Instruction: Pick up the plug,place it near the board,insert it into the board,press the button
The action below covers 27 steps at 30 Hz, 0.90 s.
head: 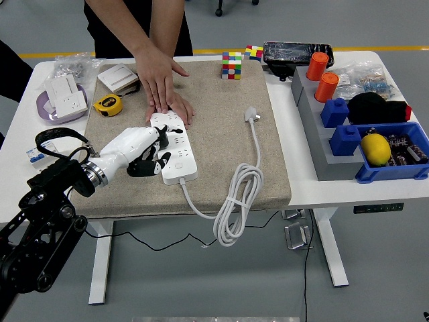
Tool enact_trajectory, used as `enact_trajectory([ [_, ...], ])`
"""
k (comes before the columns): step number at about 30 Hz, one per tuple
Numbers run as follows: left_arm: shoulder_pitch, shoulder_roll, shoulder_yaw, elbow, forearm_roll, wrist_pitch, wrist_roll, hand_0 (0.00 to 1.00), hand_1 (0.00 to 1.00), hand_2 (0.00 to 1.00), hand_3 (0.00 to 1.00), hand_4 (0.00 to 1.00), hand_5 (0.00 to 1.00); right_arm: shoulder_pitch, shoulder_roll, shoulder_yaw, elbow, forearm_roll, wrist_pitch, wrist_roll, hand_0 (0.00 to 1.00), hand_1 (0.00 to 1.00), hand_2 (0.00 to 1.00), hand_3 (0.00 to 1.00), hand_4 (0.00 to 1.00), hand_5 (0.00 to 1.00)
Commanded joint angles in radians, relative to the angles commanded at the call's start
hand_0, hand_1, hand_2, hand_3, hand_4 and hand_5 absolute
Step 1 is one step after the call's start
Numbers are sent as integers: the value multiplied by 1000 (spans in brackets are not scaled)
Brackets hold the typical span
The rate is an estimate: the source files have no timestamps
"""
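Note:
The white power strip (pixel 175 149) lies on the beige mat (pixel 221 127), its cord (pixel 236 201) coiled over the mat's front edge and ending in a white plug (pixel 251 115). My left hand (pixel 142 153), white with dark pads, hovers over the strip's left side. It covers the spot where the black plug adapter sat; the adapter is hidden. A person's hand (pixel 163 84) presses flat on the strip's far end. My right arm is out of view.
A yellow tape measure (pixel 107 104), wall switches (pixel 119 77), a socket on a purple tray (pixel 64 96) and a breaker (pixel 32 154) lie at the left. Cubes (pixel 232 65) stand at the back. Grey and blue bins (pixel 375 147) fill the right.

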Motion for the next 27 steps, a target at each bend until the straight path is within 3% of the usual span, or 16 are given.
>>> enact_trajectory([
  [2, -1, -10, -11, -26, 0, 24, 11, 244, 167, 327, 648, 656, 224, 0, 1, 1, 0, 0, 1, 0, 857, 779, 766, 785, 998, 969],
  [3, -4, -14, -16, -35, -23, 26, 20, 445, 547, 551, 572, 820, 251, 0, 1, 1, 0, 0, 1, 0, 857, 779, 766, 785, 998, 969],
  [5, -12, -18, -25, -45, -103, 18, 40, 445, 547, 551, 572, 820, 251, 0, 2, 2, 0, 0, 1, 0, 857, 779, 766, 785, 998, 969],
  [8, -33, -23, -44, -45, -233, -30, 93, 445, 547, 551, 572, 820, 251, 2, 3, 4, 0, 0, 1, 0, 857, 779, 766, 785, 998, 969],
  [9, -36, -24, -46, -44, -269, -36, 100, 721, 813, 815, 827, 950, 322, 2, 3, 3, 0, 0, 1, 0, 853, 778, 763, 785, 998, 969],
  [14, -72, -29, -69, -5, -477, -101, 175, 721, 813, 815, 827, 950, 322, 0, 5, 2, 0, 2, 1, 0, 853, 778, 763, 785, 998, 969],
  [15, -87, -31, -75, 19, -535, -128, 190, 966, 998, 990, 972, 998, 415, -1, 6, 2, 0, 3, 1, 0, 853, 778, 763, 784, 998, 969],
  [19, -129, -31, -76, 102, -691, -150, 199, 966, 998, 990, 972, 998, 415, 0, 6, -1, -1, 6, 1, 1, 853, 778, 763, 784, 998, 969],
  [20, -138, -31, -75, 126, -730, -146, 196, 966, 998, 990, 972, 998, 415, 0, 6, -1, 0, 6, 0, 1, 853, 778, 763, 784, 998, 969],
  [21, -149, -29, -71, 153, -769, -133, 189, 998, 998, 998, 998, 998, 304, 1, 6, -1, 1, 6, -2, 2, 850, 777, 759, 791, 998, 969],
  [25, -200, -28, -53, 272, -942, -108, 145, 998, 998, 998, 998, 998, 304, 6, 5, -3, 1, 8, -5, 3, 850, 777, 759, 791, 998, 969],
  [26, -218, -28, -46, 306, -930, -102, 129, 998, 998, 998, 998, 998, 304, 7, 4, -3, 1, 8, -4, 3, 850, 777, 759, 791, 998, 969],
  [27, -234, -28, -38, 344, -893, -94, 111, 998, 998, 998, 998, 998, 218, 7, 4, -4, 1, 9, -3, 3, 849, 776, 761, 790, 998, 969],
])
